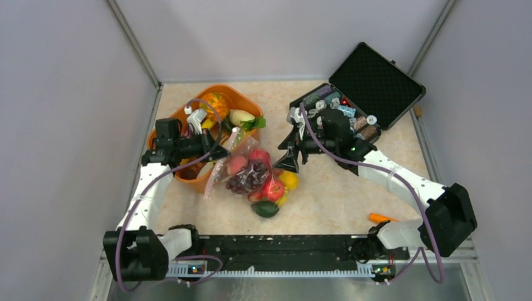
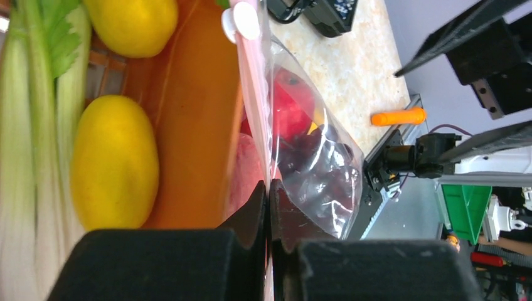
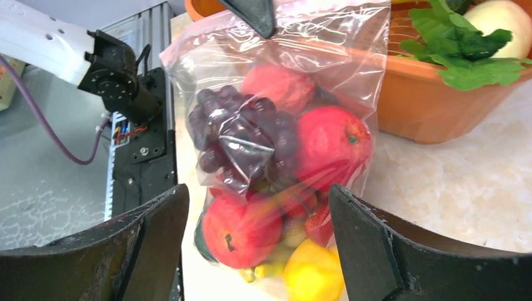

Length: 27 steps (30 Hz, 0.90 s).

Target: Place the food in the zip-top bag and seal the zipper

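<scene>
The bag [image 1: 251,172] is lying on the table between the two arms, packed with food [image 3: 332,144] – apples, grapes and a yellow piece are showing through the plastic – and its mouth edge is leaning against the right wall of the basket [image 1: 241,95]. The zipper [image 2: 251,75] is running along that wall, its long axis going from the near side of the table toward the far side. The left gripper [image 2: 268,188] is pinching it, fingers pressed together on the pink strip, with the rest of the strip stretching away beyond the fingertips. The right gripper [image 3: 257,194] is hanging with its jaws wide apart and holding nothing, facing the bag from the opposite side, so the zipper is lying across the full bag from it. The left arm is therefore the nearer one for the seal – likely a slide along the strip's length. Whether the strip is already pressed shut anywhere, the views are not showing.
</scene>
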Tool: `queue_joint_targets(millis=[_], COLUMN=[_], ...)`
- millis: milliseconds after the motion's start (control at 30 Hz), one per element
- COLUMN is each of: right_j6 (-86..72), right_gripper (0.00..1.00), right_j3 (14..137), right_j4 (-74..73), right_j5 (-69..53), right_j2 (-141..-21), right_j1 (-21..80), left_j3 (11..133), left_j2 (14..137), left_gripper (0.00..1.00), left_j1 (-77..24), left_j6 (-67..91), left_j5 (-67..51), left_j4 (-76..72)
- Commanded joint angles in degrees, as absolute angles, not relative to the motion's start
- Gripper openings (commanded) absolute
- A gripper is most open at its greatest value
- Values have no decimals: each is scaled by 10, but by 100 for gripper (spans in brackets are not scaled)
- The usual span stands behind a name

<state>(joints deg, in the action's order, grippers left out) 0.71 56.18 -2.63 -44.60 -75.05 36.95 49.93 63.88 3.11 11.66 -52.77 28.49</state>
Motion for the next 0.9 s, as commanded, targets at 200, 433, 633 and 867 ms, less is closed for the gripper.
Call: queue_joint_targets(millis=[200, 433, 633, 867], right_j6=[-34, 76, 134, 96], right_gripper=[80, 80, 82, 76], right_j3=[521, 485, 508, 583], right_j4=[104, 110, 31, -69], right_j5=[-357, -415, -427, -580], right_j2=[-699, -629, -586, -657], right_j1=[367, 367, 362, 335], left_j3=[602, 682, 729, 752], left_j2=[573, 586, 609, 616], left_gripper=[0, 0, 0, 0], left_j1=[-94, -219, -280, -331], left_j6=[116, 28, -27, -65], left_j5=[-496, -452, -412, -376], left_j4=[278, 359, 414, 428])
